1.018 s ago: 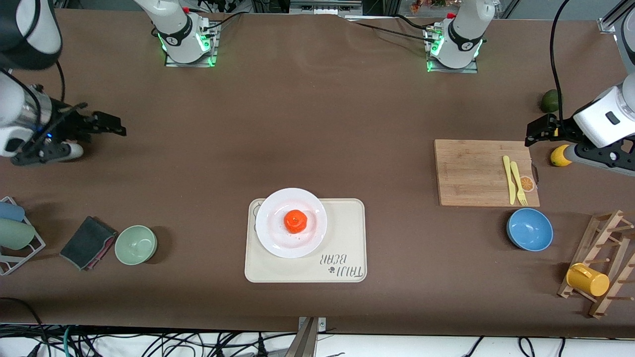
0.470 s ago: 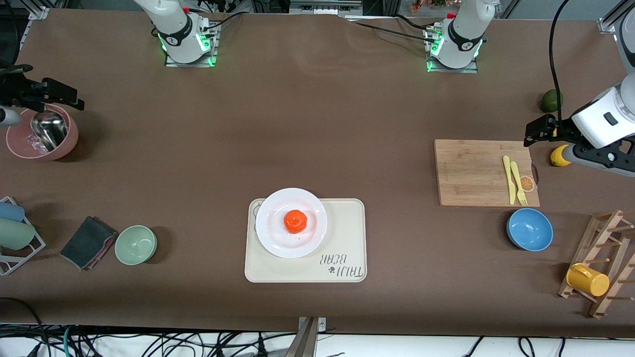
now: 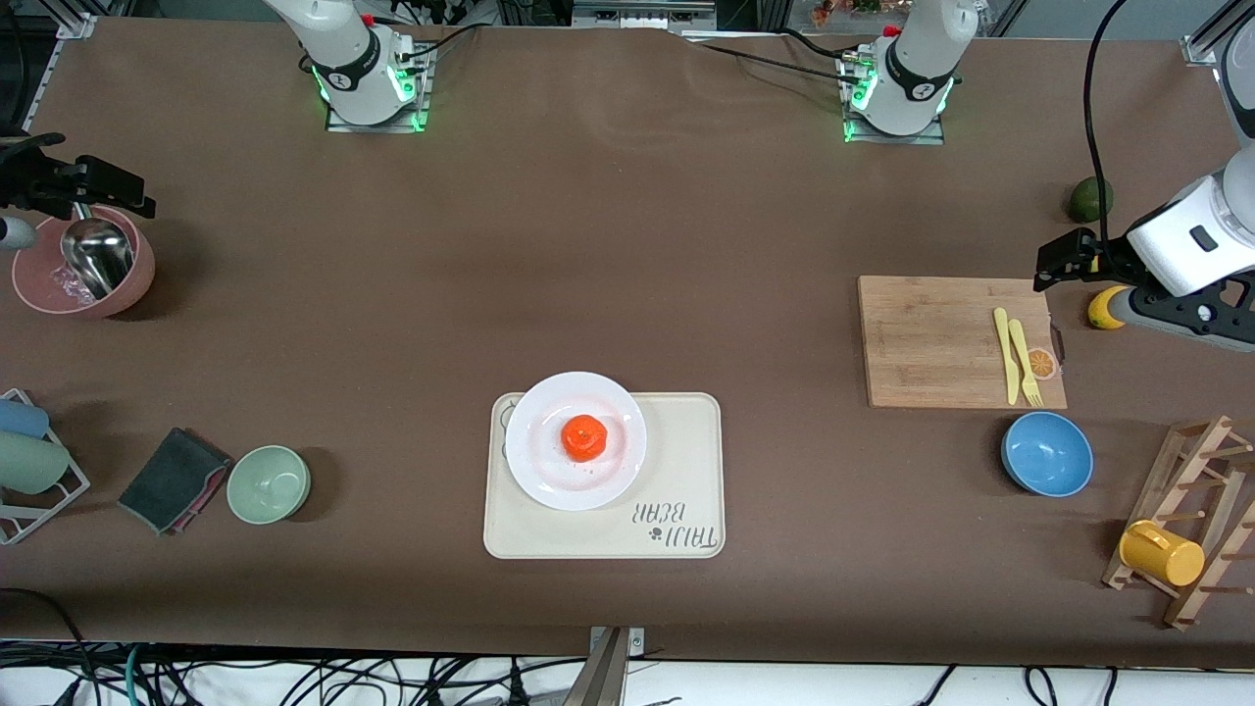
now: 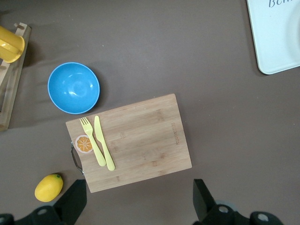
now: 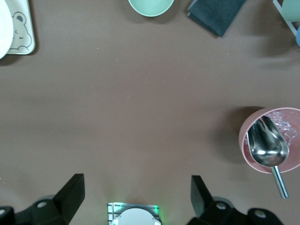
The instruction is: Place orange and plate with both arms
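Orange (image 3: pixel 584 437) sits upright on the plate (image 3: pixel 540 465); left gripper (image 4: pixel 138 199) and right gripper (image 5: pixel 137 194) jaws wide, empty.

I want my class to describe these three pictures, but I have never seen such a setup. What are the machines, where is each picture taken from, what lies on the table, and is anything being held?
Two robot arms stand at a brown table, each ending in a two-fingered pincer. The wide picture looks down from a high camera facing them; the other two come from cameras on the arms' wrists, looking down past the fingers.

In the middle an orange sits on a white plate, which rests on a cream tray.

The left pincer is over the table by a cutting board with a yellow knife and fork. The right pincer is by a pink bowl holding a metal scoop. Both are open and hold nothing.
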You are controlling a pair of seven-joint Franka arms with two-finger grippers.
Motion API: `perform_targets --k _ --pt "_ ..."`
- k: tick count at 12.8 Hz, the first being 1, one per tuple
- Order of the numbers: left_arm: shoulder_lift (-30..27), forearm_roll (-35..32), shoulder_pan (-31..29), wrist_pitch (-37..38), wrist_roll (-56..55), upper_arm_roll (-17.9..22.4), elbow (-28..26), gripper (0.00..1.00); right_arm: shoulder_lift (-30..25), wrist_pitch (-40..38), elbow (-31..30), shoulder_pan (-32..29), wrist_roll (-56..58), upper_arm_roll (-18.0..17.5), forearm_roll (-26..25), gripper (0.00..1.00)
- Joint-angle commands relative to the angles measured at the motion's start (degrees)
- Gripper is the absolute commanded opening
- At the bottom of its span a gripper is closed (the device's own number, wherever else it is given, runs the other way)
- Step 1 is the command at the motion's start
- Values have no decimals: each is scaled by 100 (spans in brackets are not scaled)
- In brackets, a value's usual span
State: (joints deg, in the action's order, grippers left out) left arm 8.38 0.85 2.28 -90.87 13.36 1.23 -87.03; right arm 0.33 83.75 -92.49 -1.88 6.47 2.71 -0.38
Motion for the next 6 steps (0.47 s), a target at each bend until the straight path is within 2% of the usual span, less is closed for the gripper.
perform_targets --k 1,3,6 --pt "-20 -155 27 -10 105 -9 -16 100 -51 -174 195 92 -76 28 -173 100" --pt "-20 -155 27 -10 105 -9 -25 100 10 -481 502 83 -58 55 -164 100" --pt "6 -155 19 -19 105 -9 -7 100 20 -693 591 74 -32 72 -173 100"
